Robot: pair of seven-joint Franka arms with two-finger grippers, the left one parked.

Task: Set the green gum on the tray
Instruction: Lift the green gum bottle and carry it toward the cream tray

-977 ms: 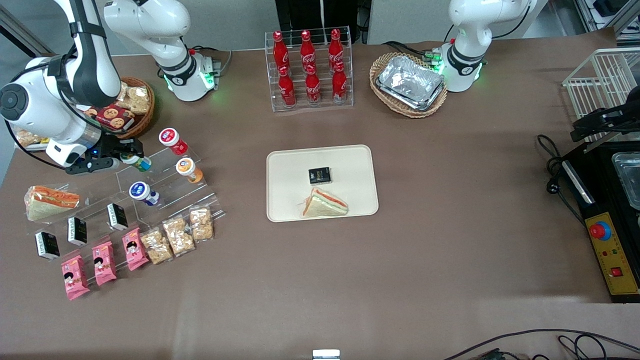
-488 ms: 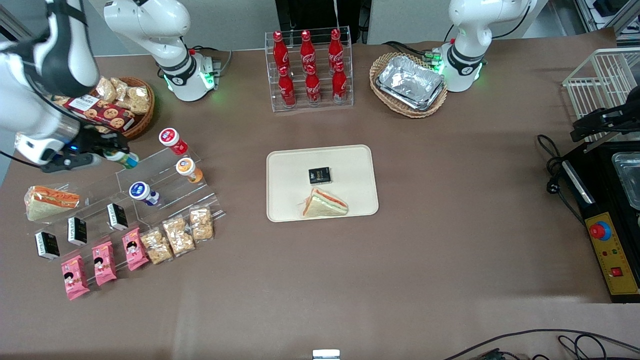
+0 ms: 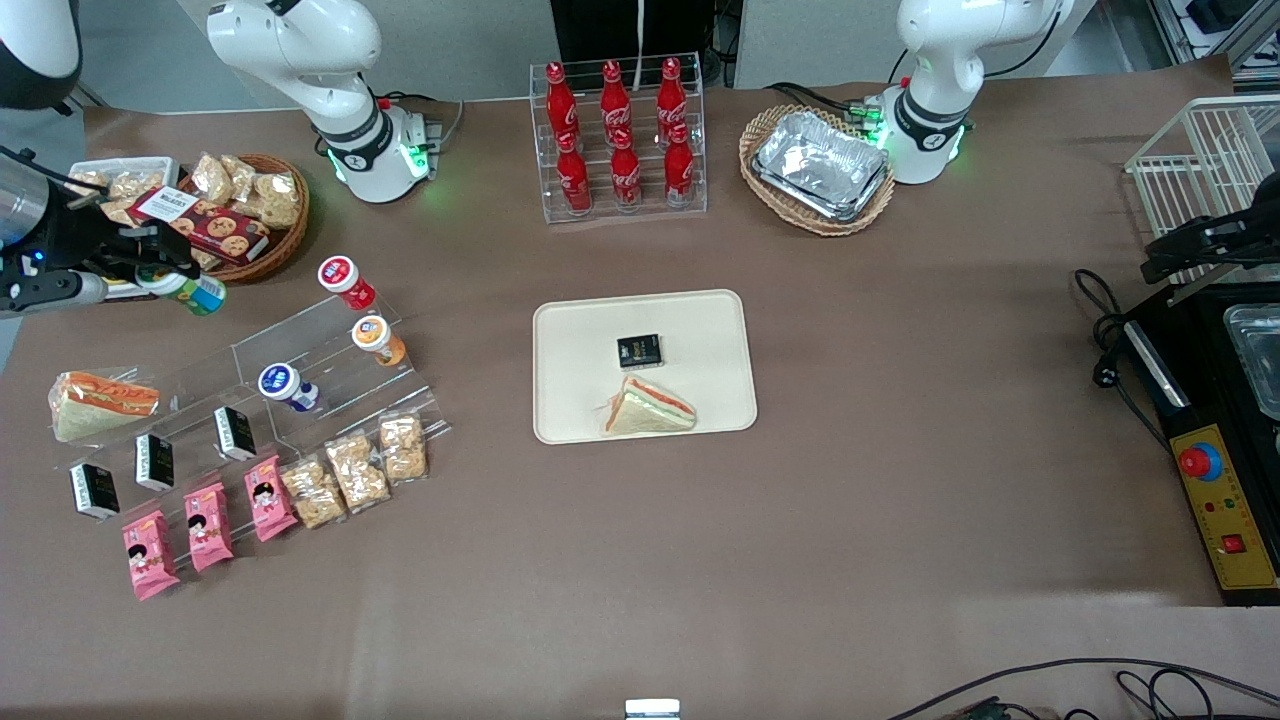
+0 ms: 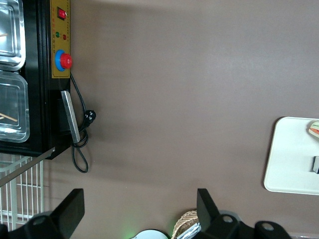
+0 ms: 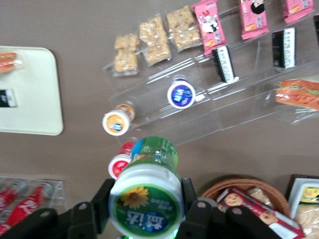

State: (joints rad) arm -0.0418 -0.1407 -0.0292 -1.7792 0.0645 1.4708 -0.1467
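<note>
Gripper (image 5: pixel 145 201) clamped on green-lidded teal gum bottle (image 5: pixel 147 195), lifted clear above tabletop; next, carry toward cream rectangular tray (image 3: pixel 575 330), lower onto bare patch.

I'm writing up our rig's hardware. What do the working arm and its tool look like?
The working right arm has glossy white shells, black joint sections and a silver wrist ring. Its black two-finger tool, beside the wicker basket, has blocky matte fingers; a small blue light glows by the wrist.
</note>
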